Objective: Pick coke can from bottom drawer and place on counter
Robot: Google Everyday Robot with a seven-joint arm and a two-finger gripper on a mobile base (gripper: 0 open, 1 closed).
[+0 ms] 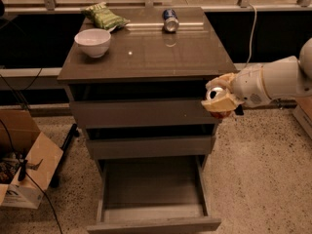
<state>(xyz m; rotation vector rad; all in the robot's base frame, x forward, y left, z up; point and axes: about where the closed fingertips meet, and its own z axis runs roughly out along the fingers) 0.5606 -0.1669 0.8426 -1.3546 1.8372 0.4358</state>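
Camera view — claw (219, 101) clamped around coke can (213, 93), beside counter (161, 52) front corner, bottom drawer (153, 224) open — can's label hidden.

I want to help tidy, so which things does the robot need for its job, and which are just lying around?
For the job: coke can, held in the gripper right of the top drawer; bottom drawer, open; counter.
Lying about: white bowl, green snack bag, blue-and-silver can, cardboard box.

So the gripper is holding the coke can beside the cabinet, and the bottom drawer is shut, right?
No: the camera view shows the bottom drawer pulled open. The gripper does hold the coke can beside the cabinet.
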